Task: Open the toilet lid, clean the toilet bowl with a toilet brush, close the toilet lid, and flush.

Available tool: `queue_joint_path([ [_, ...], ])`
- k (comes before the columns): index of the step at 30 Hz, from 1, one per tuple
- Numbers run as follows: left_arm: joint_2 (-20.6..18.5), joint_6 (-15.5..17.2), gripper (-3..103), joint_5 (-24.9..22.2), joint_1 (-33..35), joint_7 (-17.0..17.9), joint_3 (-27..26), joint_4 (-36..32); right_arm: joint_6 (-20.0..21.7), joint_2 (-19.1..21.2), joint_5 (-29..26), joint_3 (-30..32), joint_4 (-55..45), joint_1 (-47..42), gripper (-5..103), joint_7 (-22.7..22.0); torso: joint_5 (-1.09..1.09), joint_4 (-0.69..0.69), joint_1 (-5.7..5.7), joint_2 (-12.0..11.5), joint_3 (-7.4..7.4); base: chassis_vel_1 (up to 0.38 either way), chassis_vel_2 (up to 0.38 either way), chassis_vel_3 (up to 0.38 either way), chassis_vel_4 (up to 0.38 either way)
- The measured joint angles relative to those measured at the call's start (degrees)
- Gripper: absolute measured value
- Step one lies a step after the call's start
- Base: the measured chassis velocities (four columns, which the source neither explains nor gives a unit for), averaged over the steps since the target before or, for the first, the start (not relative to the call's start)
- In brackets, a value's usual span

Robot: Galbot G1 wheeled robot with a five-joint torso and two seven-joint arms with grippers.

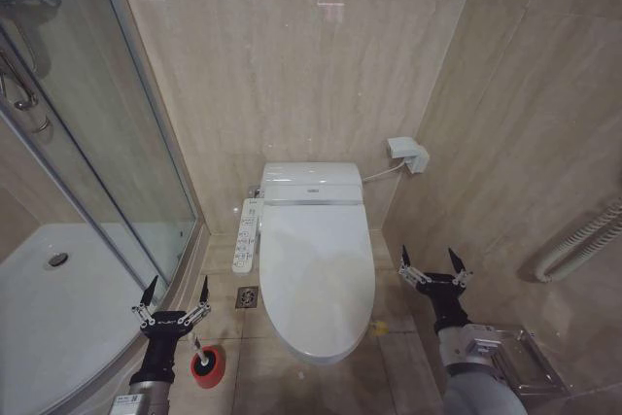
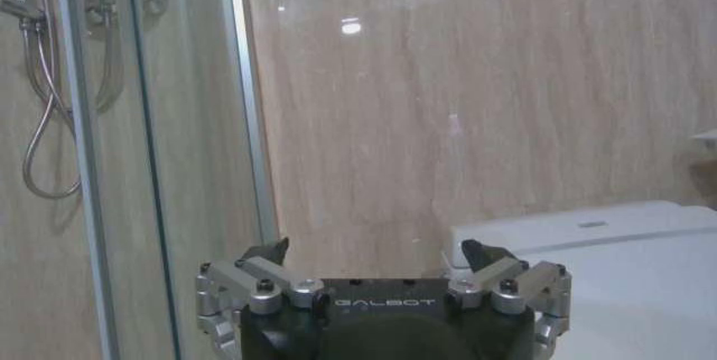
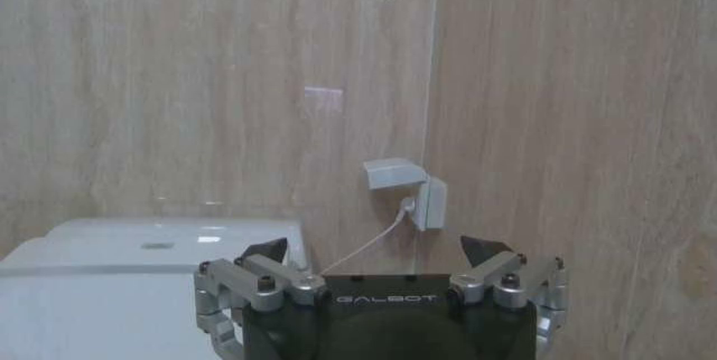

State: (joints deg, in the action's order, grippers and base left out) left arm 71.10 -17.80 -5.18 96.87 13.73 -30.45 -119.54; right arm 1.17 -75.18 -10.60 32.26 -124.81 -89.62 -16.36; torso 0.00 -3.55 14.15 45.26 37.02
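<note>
Nearest the robot, the left gripper (image 1: 176, 291) hangs with its fingers spread wide and empty, right above the toilet brush (image 1: 200, 361) in its red holder (image 1: 207, 367) on the floor. The right gripper (image 1: 433, 267) hovers wide and empty too, on the other side of the toilet bowl (image 1: 321, 349). The toilet lid (image 1: 316, 259) is down. My worry: that glossy lid gives the fingers little to grip, so it could slip and slam. The brush stick is thin too, easy to miss or tip over.
</note>
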Motion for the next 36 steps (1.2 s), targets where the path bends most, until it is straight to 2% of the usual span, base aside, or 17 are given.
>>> queue_joint_path([
  [36,0.0,0.0,100,0.0,0.0,0.0,0.0,0.0,0.0,0.0,0.0,0.0,0.0,0.0,100,0.0,0.00,0.00,0.00,0.0,0.00,0.000,0.000,0.000,0.000],
])
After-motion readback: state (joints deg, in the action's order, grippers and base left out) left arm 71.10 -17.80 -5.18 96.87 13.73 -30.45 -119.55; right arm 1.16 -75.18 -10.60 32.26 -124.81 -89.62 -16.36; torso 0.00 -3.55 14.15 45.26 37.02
